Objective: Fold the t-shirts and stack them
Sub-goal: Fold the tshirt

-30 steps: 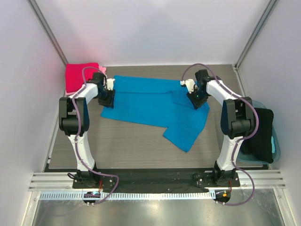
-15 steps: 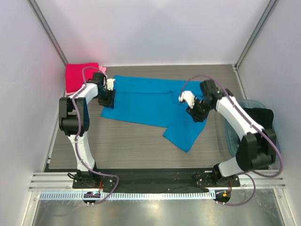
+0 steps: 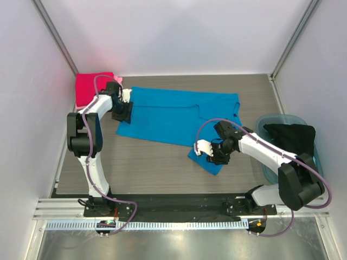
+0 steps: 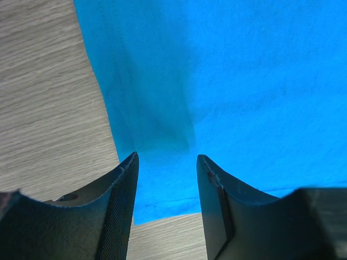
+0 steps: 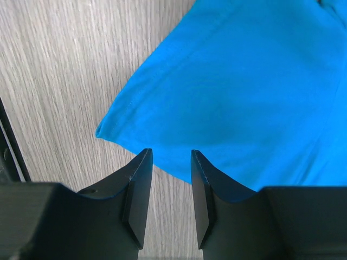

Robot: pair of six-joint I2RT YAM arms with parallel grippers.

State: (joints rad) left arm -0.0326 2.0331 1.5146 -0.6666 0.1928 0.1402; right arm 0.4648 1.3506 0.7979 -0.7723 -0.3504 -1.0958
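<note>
The blue shirt (image 3: 168,116) is floppy and light, so pinch a corner. Your left end effector (image 4: 167,158) and right end effector (image 5: 171,153) sit part-open, empty.

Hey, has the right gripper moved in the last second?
Yes. Against the table, the right gripper came toward the near edge and slightly left, from the far right of the blue t-shirt to its near corner.

text: none legible | labels — none | brands, numbers, signs — none
</note>
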